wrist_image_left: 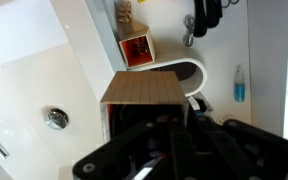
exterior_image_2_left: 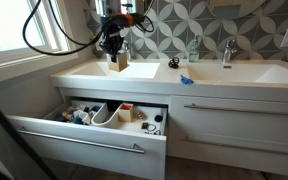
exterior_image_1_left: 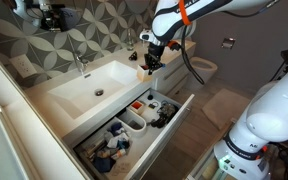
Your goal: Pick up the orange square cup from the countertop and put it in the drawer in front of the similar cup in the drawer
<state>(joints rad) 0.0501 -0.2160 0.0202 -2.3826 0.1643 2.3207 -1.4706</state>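
Observation:
The orange square cup (exterior_image_2_left: 118, 63) is a small tan-orange box held in the air over the vanity. My gripper (exterior_image_2_left: 114, 52) reaches down onto it and looks shut on it, well above the surface. It also shows in an exterior view (exterior_image_1_left: 143, 72) under the gripper (exterior_image_1_left: 150, 60). In the wrist view the cup's flat tan side (wrist_image_left: 144, 90) fills the space at my fingertips (wrist_image_left: 149, 110). The similar cup (wrist_image_left: 137, 50), orange-red, sits in the open drawer (exterior_image_2_left: 79, 135) below; it also shows in an exterior view (exterior_image_2_left: 127, 108).
White organizer bins (exterior_image_1_left: 134, 122) and dark and blue toiletries (exterior_image_1_left: 109, 150) fill the drawer. A rectangular basin (exterior_image_1_left: 89, 88) with a chrome faucet (exterior_image_1_left: 79, 62) lies in the countertop. A small blue item (exterior_image_2_left: 184, 80) lies on the counter. A toilet (exterior_image_1_left: 202, 68) stands beyond the vanity.

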